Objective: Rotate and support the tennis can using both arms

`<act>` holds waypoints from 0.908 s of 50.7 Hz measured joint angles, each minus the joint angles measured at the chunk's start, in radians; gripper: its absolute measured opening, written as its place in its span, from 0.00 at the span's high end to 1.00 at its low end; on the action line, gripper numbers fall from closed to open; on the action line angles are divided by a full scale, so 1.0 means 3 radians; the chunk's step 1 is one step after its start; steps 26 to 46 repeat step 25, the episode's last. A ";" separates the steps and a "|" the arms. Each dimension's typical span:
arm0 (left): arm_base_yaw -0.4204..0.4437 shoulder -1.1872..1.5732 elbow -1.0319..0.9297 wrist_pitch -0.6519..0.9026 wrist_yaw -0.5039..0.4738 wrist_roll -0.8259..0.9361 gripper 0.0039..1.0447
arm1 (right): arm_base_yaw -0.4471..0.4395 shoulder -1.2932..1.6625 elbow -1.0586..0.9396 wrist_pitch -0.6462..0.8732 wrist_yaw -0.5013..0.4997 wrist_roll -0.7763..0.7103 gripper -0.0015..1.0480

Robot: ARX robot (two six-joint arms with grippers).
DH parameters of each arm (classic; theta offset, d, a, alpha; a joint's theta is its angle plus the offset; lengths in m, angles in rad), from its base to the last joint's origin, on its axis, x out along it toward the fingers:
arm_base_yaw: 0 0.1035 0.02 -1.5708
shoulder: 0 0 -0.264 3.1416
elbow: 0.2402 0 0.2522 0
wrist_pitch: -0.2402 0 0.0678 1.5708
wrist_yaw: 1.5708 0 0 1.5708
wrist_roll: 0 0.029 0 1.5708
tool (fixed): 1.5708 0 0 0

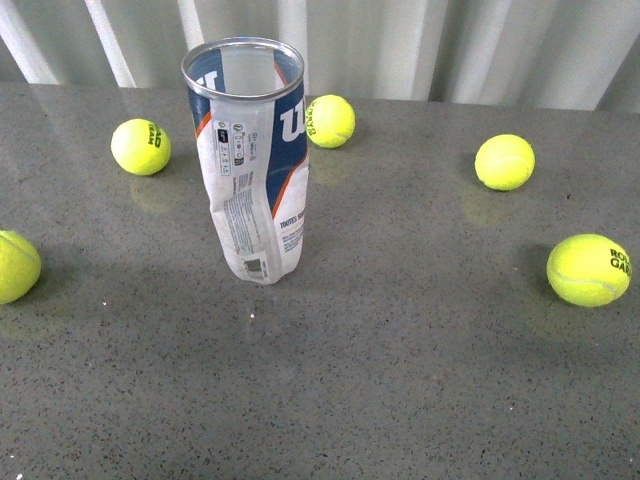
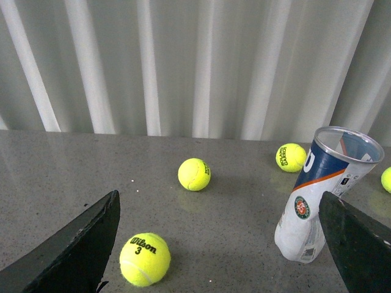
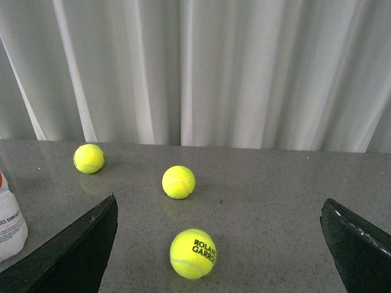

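On the grey table [image 1: 400, 400], the can [image 1: 252, 160] stands upright and alone, open metal rim up, its middle crumpled in, label showing white, navy and an orange stripe. Five yellow balls ring it in the front view: one just behind its right shoulder [image 1: 330, 121], one back left [image 1: 140, 146], one at the far left edge [image 1: 15, 266], two well off to the right [image 1: 504, 161] [image 1: 588, 269]. No arm shows in that view at all.

Over to the left wrist camera: the left gripper [image 2: 223, 244] is spread wide, nothing between its black fingers [image 2: 73, 250], and the can [image 2: 317, 195] sits just beside the far finger, apart from it as far as I can tell, since that finger covers the can's lower edge. A Wilson ball [image 2: 145, 259] lies in the gap between the fingers.

Right wrist camera: the right gripper [image 3: 220, 247] is also gaping and empty, a Roland Garros ball [image 3: 193, 254] sitting between its fingers [image 3: 73, 250]. Only a sliver of the can [image 3: 11, 223] peeks in at the frame's edge, outside the fingers. White curtain [image 3: 214, 67] hangs behind the table.
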 joint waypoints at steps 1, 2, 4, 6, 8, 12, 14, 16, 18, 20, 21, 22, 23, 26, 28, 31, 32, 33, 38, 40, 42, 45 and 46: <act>0.0000 0.0000 0.0000 0.0000 0.0000 0.0000 0.06 | 0.0000 0.0000 0.0000 0.0000 0.0001 -0.0001 0.07; 0.0000 0.0000 0.0000 0.0000 0.0000 0.0000 0.06 | 0.0000 0.0000 0.0000 0.0000 0.0000 0.0000 0.07; 0.0000 0.0000 0.0000 0.0000 0.0000 0.0000 0.06 | 0.0000 0.0000 0.0000 0.0000 0.0000 -0.0001 0.07; 0.0000 0.0000 0.0000 0.0000 0.0000 0.0000 0.06 | 0.0000 0.0000 0.0000 0.0000 0.0000 -0.0001 0.07; 0.0000 0.0000 0.0000 0.0000 0.0000 0.0000 0.06 | 0.0000 0.0000 0.0000 0.0000 0.0000 0.0000 0.07; 0.0000 0.0000 0.0000 0.0000 0.0000 0.0000 0.06 | 0.0000 0.0000 0.0000 0.0000 0.0000 -0.0001 0.07; 0.0000 0.0000 0.0000 0.0000 0.0000 0.0000 0.06 | 0.0000 0.0000 0.0000 0.0000 0.0000 0.0000 0.07; 0.0000 0.0000 0.0000 0.0000 0.0000 0.0000 0.06 | 0.0000 0.0000 0.0000 0.0000 0.0000 0.0000 0.07; 0.0000 0.0000 0.0000 0.0000 0.0000 0.0000 0.06 | 0.0000 0.0000 0.0000 0.0000 0.0000 0.0000 0.07; 0.0000 0.0000 0.0000 0.0000 0.0000 0.0000 0.06 | 0.0000 0.0000 0.0000 0.0000 0.0000 -0.0001 0.07; 0.0000 0.0000 0.0000 0.0000 0.0000 0.0000 0.06 | 0.0000 0.0000 0.0000 0.0000 0.0000 0.0000 0.07; 0.0000 0.0000 0.0000 0.0000 0.0000 0.0000 0.06 | 0.0000 0.0000 0.0000 0.0000 0.0000 -0.0001 0.07; 0.0000 0.0000 0.0000 0.0000 0.0000 0.0000 0.06 | 0.0000 0.0000 0.0000 0.0000 0.0000 -0.0001 0.07; 0.0000 0.0000 0.0000 0.0000 0.0000 0.0000 0.06 | 0.0000 0.0000 0.0000 0.0000 0.0000 0.0000 0.07; 0.0000 0.0000 0.0000 0.0000 0.0000 0.0000 0.06 | 0.0000 0.0000 0.0000 0.0000 0.0000 0.0000 0.07; 0.0000 0.0000 0.0000 0.0000 0.0000 0.0000 0.06 | 0.0000 0.0000 0.0000 0.0000 0.0000 0.0000 0.07; 0.0000 0.0000 0.0000 0.0000 0.0000 0.0000 0.06 | 0.0000 0.0000 0.0000 0.0000 0.0000 0.0000 0.07; 0.0000 0.0000 0.0000 0.0000 0.0000 0.0000 0.06 | 0.0000 0.0000 0.0000 0.0000 0.0000 0.0000 0.07; 0.0000 0.0000 0.0000 0.0000 0.0000 0.0000 0.06 | 0.0000 0.0000 0.0000 0.0000 0.0000 0.0000 0.07; 0.0000 0.0000 0.0000 0.0000 0.0000 0.0000 0.06 | 0.0000 0.0000 0.0000 0.0000 0.0000 0.0000 0.07; 0.0000 0.0000 0.0000 0.0000 0.0000 0.0000 0.06 | 0.0000 0.0000 0.0000 0.0000 0.0000 0.0000 0.07; 0.0000 0.0000 0.0000 0.0000 0.0000 0.0000 0.06 | 0.0000 0.0000 0.0000 0.0000 0.0000 0.0000 0.07; 0.0000 0.0000 0.0000 0.0000 0.0000 0.0000 0.06 | 0.0000 0.0000 0.0000 0.0000 0.0000 0.0000 0.07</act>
